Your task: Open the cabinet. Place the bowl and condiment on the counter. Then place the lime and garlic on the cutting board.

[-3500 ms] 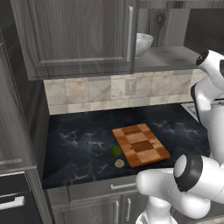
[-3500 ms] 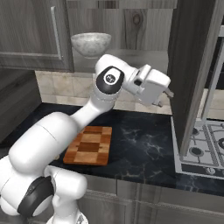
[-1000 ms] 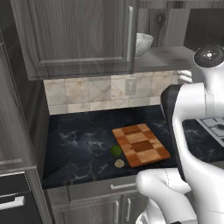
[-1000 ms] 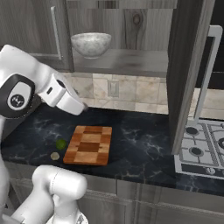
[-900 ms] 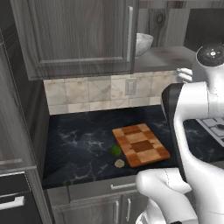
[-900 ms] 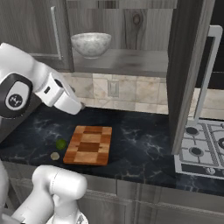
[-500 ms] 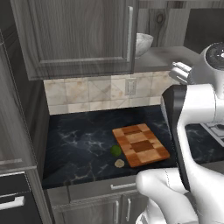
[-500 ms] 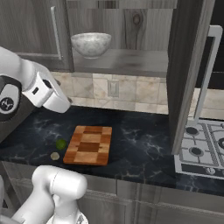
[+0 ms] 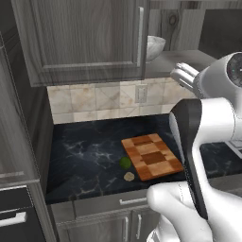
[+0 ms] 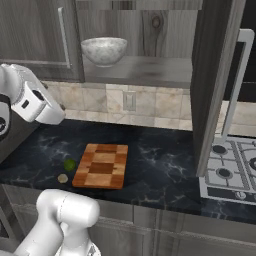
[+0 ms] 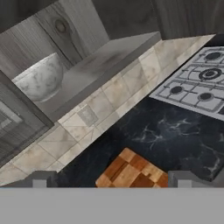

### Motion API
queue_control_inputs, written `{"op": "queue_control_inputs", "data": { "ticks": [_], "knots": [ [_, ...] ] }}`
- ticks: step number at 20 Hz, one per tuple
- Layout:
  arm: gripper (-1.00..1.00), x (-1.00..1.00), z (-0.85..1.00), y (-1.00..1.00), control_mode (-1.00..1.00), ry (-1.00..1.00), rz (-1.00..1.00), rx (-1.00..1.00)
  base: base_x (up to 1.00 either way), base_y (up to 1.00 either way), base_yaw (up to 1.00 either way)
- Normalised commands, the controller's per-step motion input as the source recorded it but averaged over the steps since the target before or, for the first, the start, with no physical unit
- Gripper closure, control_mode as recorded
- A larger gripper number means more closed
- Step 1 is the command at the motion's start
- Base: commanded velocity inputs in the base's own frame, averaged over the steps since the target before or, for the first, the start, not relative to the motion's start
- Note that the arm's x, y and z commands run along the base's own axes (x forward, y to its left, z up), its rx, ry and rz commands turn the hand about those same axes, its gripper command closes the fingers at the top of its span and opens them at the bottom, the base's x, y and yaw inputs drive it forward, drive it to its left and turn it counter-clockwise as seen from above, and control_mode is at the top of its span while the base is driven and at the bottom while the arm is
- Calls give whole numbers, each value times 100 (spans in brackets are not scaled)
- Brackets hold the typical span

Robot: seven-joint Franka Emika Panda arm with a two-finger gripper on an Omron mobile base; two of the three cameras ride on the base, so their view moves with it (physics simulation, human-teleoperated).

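Observation:
The cabinet (image 10: 216, 75) has its right door swung open and its left door (image 9: 90, 42) shut. On the cabinet shelf sits the speckled white-grey bowl (image 10: 104, 50) (image 9: 154, 47) (image 11: 39, 79). The condiment is out of view. On the black marble counter (image 9: 90, 156) lies the checkered cutting board (image 9: 151, 156) (image 10: 101, 165) (image 11: 131, 171). The green lime (image 9: 125, 162) (image 10: 69, 164) and the beige garlic (image 9: 129, 176) (image 10: 62, 178) rest on the counter just left of the board. My gripper (image 11: 113, 180) (image 9: 181, 74) hangs open and empty in mid-air, right of the bowl and below the shelf's level.
A stove (image 10: 232, 172) (image 11: 197, 89) adjoins the counter on the right, under the open door's long bar handle (image 10: 235, 80). The tiled backsplash carries a wall outlet (image 9: 140, 93). Low cabinets (image 9: 123, 222) run below the counter's front edge.
The arm has swung back from the right door toward the left in the right base view, and the hand has risen a little toward the shelf. The jaws stay open.

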Motion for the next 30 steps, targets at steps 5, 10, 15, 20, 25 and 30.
{"op": "queue_control_inputs", "data": {
  "ticks": [5, 10, 15, 20, 25, 30],
  "knots": [
    [-100, 0, 15, 23, -100, -17, 10, 1, 0, 0, 0],
    [-100, 2, 26, 17, -100, -19, 12, 0, 0, 0, 0],
    [-100, 12, 31, 11, -100, -17, 11, 0, 0, 0, 0],
    [-100, 22, 21, 12, -100, -12, 12, -3, 0, 0, 0],
    [-100, 19, 8, 13, -100, -2, 12, -9, 0, 0, 0],
    [-100, 20, 2, 15, -100, 0, 11, -14, 0, 0, 0]
  ]
}}
